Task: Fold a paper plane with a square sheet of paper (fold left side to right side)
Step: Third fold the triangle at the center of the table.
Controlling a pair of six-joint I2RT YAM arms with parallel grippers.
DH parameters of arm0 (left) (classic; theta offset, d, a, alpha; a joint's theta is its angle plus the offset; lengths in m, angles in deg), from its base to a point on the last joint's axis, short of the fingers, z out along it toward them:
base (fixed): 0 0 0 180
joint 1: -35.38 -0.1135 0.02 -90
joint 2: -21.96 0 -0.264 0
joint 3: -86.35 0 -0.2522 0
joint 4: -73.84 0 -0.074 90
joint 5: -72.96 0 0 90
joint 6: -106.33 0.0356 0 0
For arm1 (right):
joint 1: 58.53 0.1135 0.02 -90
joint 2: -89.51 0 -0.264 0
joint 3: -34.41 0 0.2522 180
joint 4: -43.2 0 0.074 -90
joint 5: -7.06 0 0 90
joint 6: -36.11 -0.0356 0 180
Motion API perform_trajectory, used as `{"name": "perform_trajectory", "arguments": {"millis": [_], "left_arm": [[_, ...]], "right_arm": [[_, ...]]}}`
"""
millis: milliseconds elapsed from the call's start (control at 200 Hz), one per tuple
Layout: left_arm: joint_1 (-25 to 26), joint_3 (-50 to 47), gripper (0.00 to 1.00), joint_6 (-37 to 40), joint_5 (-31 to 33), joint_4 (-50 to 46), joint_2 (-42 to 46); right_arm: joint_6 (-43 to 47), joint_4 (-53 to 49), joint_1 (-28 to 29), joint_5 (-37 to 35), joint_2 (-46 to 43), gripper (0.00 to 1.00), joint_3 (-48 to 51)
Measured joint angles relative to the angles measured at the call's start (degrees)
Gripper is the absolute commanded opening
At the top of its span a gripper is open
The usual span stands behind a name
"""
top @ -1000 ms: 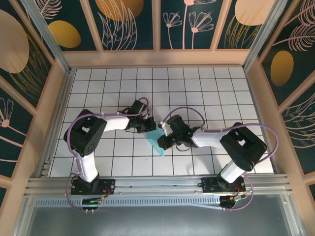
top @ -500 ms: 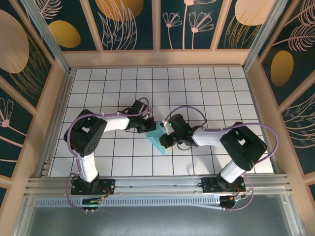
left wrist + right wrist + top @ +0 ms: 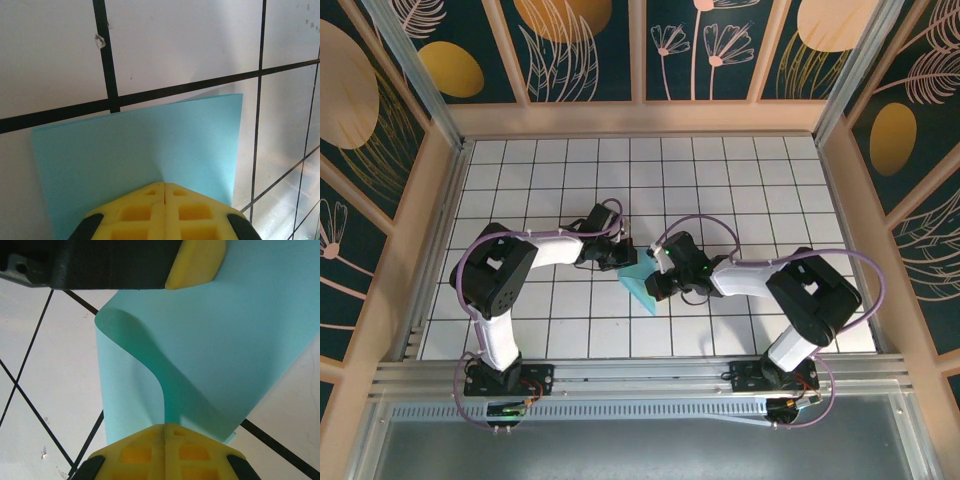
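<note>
A wooden-framed enclosure (image 3: 640,118) with dark teal flower-patterned panels walls in a white table (image 3: 540,180) ruled with black grid lines. On it, near the middle and between the two arms, lies the thin turquoise-blue square sheet of paper (image 3: 642,287). From above, the sheet shows as a small pointed patch, its tip toward the near edge, its far part covered by both wrists. The left gripper (image 3: 621,259) comes in from the left and far side, the right gripper (image 3: 657,284) from the right, and the two stand just beside each other over the sheet. In the left wrist view the left gripper (image 3: 165,200) has its yellow pads pressed together with no gap, tips well in from the sheet's (image 3: 140,150) edges; whether they pinch the paper or only rest on it I cannot tell. In the right wrist view the right gripper (image 3: 165,440) is closed on a flap of the sheet (image 3: 225,340) that curls up off the table into the seam between the pads, while a yellow finger of the left gripper (image 3: 195,262) sits on the sheet's far part. Purple cables (image 3: 700,222) loop over both arms. The sheet's edges are partly cut off in the right wrist view.
</note>
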Motion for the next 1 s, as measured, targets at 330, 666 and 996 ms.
{"name": "perform_trajectory", "arguments": {"millis": [330,666,996], "left_arm": [[0.0,0.0,0.05,0.0,0.0,0.0,0.0],[-0.2,0.0,0.14,-0.4,4.5,-2.4,4.6],[-1.3,-9.4,0.06,-2.1,6.5,2.7,24.9]], "right_arm": [[0.0,0.1,0.0,0.0,1.3,0.00,0.0],[0.0,0.4,0.0,0.3,1.9,0.00,-0.4],[0.0,0.5,0.0,0.5,1.9,0.00,-0.4]]}}
